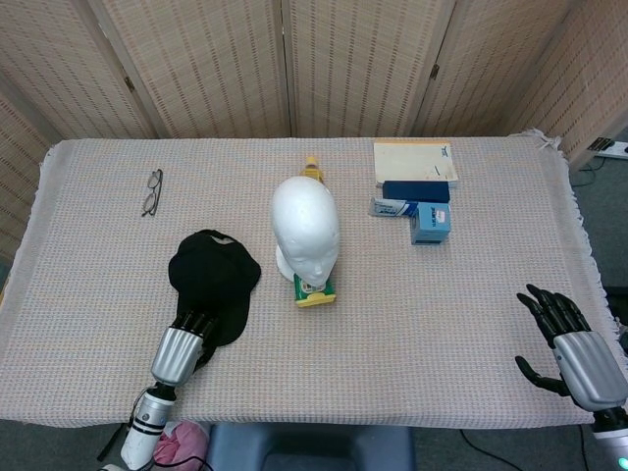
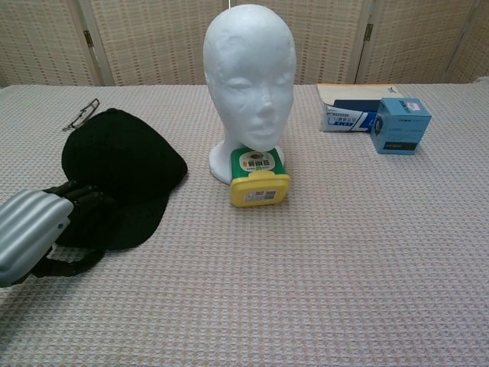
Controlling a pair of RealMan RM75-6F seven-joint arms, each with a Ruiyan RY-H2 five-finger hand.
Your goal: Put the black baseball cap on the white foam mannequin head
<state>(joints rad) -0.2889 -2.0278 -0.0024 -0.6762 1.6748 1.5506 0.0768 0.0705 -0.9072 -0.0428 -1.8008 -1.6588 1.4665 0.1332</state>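
Observation:
The black baseball cap [image 1: 211, 275] [image 2: 122, 164] lies flat on the cloth, left of the white foam mannequin head [image 1: 305, 226] [image 2: 250, 76], which stands upright at the table's middle. My left hand [image 1: 182, 348] [image 2: 38, 229] is at the cap's near edge. Its fingers lie over the brim and the thumb reaches below it, gripping the brim. My right hand [image 1: 574, 348] hovers at the near right corner with fingers spread and nothing in it. The chest view does not show it.
A yellow-and-green bottle [image 1: 314, 289] [image 2: 258, 180] lies against the front of the mannequin's base. Glasses [image 1: 151, 191] [image 2: 80, 115] rest at the far left. A blue box [image 1: 431, 222] [image 2: 402, 125] and a pale flat box [image 1: 414, 160] [image 2: 351, 95] sit at the far right.

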